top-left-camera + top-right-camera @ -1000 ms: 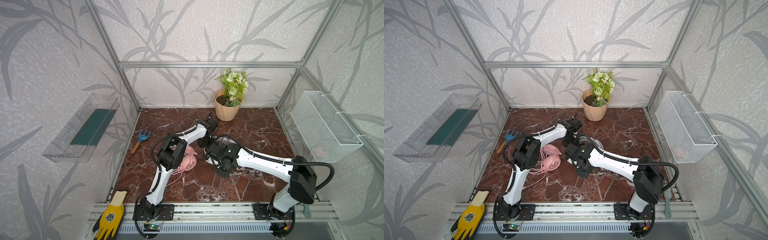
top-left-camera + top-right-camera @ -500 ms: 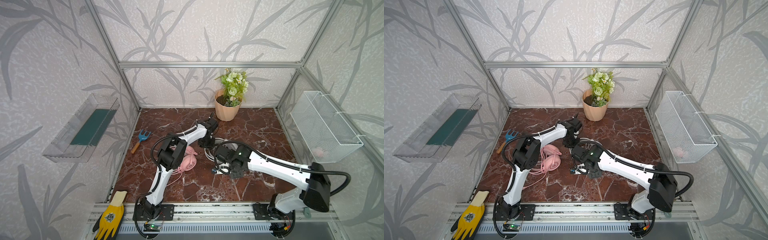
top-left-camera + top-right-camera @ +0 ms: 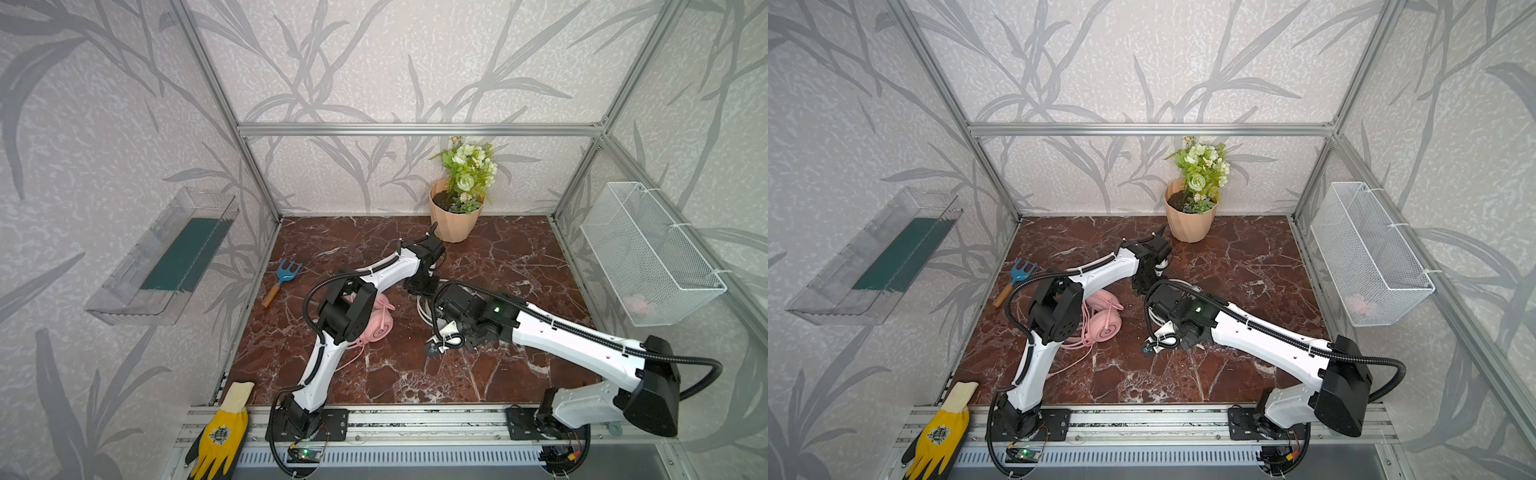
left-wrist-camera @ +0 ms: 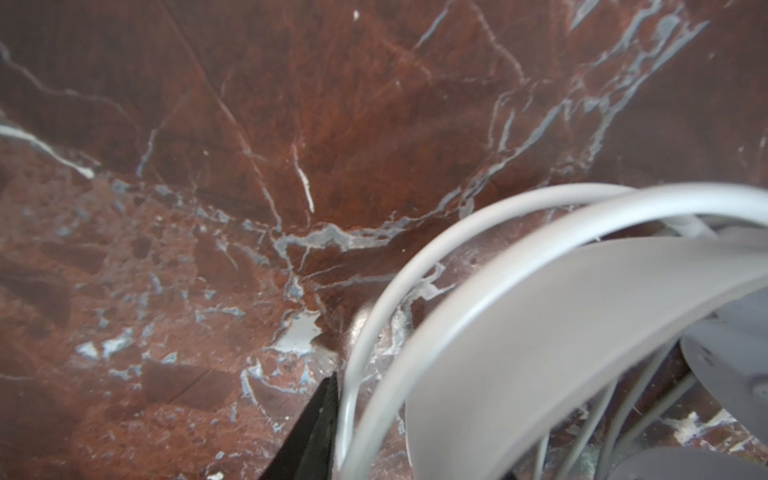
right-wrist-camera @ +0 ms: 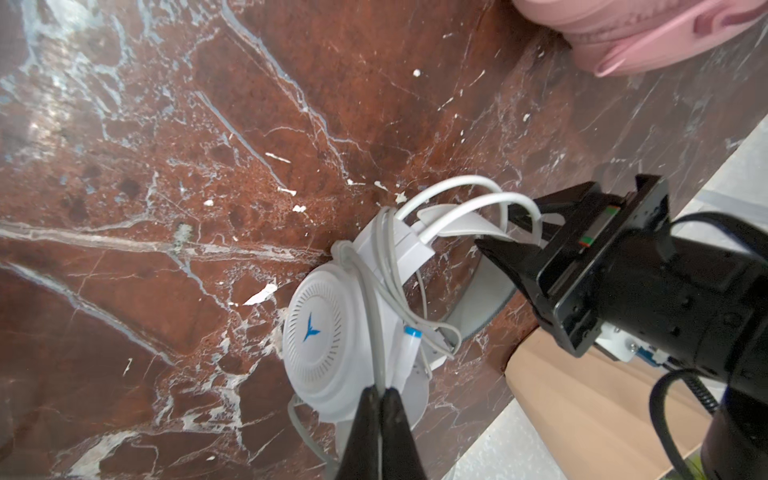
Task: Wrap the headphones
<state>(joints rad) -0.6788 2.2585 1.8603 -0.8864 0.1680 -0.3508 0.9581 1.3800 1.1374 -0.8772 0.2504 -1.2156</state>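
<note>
- The white headphones [image 5: 320, 332] lie on the marble floor [image 3: 519, 266] just in front of the flower pot [image 3: 455, 220]. The pink headphones [image 3: 380, 324] sit further from the pot, untouched.
- Our left gripper [image 5: 498, 228] has its jaws partly closed around the white headband [image 5: 457, 226]. We judge this grip is there to pin the headset so it cannot slide while the cord is pulled around it.
- Our right gripper [image 5: 380, 390] is pinched fully together on the white cable [image 5: 376, 357], which already crosses the earcup in several strands. Holding it taut and raised likely keeps the loops from slipping off.
- In a top view the right gripper [image 3: 1148, 349] sits on the side of the headset away from the pot, with the cable leading back to the earcup.
- Compared with a second ago, our right arm has swung its elbow outward and raised the gripper, apparently carrying the cable along.
- Our left arm has shifted slightly, the pink headphones have not moved, and both grips are unchanged.
</note>
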